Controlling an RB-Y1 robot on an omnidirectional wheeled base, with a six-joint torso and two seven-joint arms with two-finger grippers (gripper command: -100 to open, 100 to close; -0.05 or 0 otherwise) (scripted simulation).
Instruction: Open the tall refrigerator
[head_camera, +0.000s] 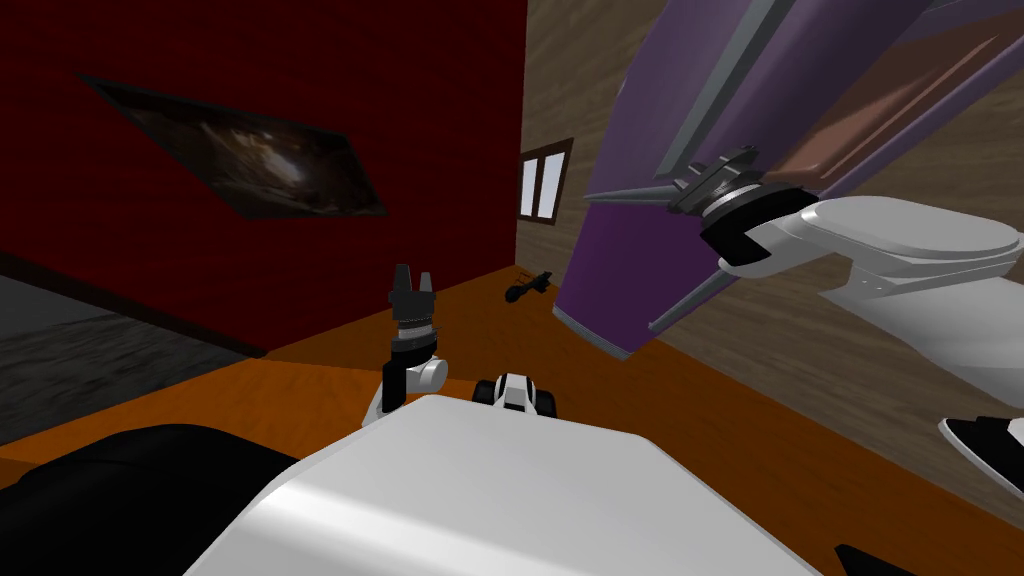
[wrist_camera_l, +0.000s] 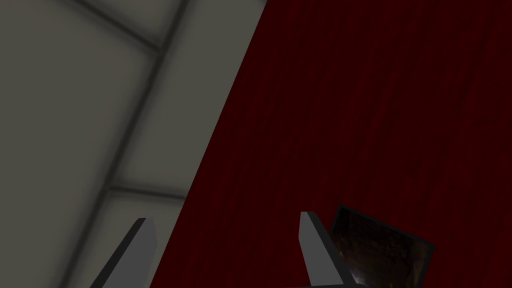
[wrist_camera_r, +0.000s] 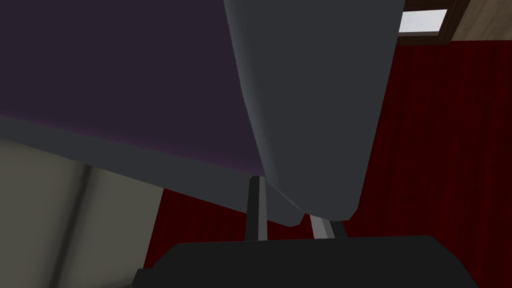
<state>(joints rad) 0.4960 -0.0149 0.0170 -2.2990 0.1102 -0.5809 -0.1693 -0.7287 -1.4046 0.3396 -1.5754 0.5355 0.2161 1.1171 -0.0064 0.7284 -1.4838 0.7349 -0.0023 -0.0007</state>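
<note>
Nearest my chest, the left claw (head_camera: 412, 278) stood upright on its dark ribbed wrist, low over the floor. Its two thin, flat grey blades were spread wide with nothing between them (wrist_camera_l: 225, 220).

Further out and higher, the right arm's smooth white forearm reached across to the refrigerator (head_camera: 620, 250). The right claw (head_camera: 700, 185) was at the refrigerator's handle (head_camera: 730, 80), a long straight grey bar running up the front. In the right wrist view that handle (wrist_camera_r: 310, 100) showed as a thick, smooth, dark grey bar with rounded sides and a blunt rounded end. The right claw (wrist_camera_r: 287, 210) was drawn narrow, its blades set against either side of that end and gripping it. Behind the handle lay the refrigerator's flat, matte purple face (wrist_camera_r: 115, 70), bordered by a grey edge.

The refrigerator was a tall, slab-sided purple box with a grey base trim. It stood on the glossy orange floor (head_camera: 330, 370), to my right, against a wall of brown wood-grain pattern (head_camera: 570, 70).

Beyond its foot a small black object (head_camera: 527, 288) lay on the floor near the corner; its shape was too small to tell. Above it sat a narrow two-paned window (head_camera: 543, 183) in a dark brown frame. A deep red, faintly striped wall (head_camera: 300, 60) carried a dark, mottled rectangular picture (head_camera: 250, 150).
</note>
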